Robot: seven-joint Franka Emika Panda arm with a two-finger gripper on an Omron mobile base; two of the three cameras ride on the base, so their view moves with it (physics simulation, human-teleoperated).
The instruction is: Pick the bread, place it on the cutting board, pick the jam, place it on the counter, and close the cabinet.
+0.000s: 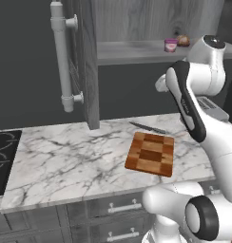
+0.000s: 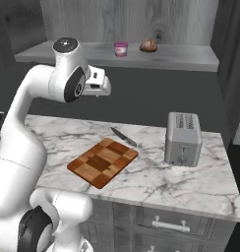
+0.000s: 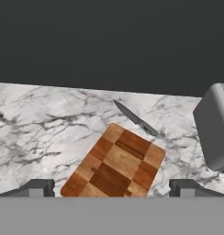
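**One roll, one jar wait on open cabinet shelf as robot arm hangs above bare board**

One bread [image 2: 148, 45] roll and one jam [image 2: 121, 48] jar sit side by side, apart, on the shelf of the cabinet [image 1: 84, 61], the jam to the left of the bread. The cabinet's door stands open at the left, its long bar handle [image 1: 63, 57] facing out. Below, on the counter [image 2: 156, 179], lie one cutting board [image 2: 103, 161] with nothing on it, one knife [image 2: 124, 137] just beyond its far edge, and one toaster [image 2: 183, 139] to the right. A stovetop [image 1: 4, 159] occupies the counter's left end. The gripper [image 3: 114, 188] hangs above the board, fingers spread wide apart and holding nothing.
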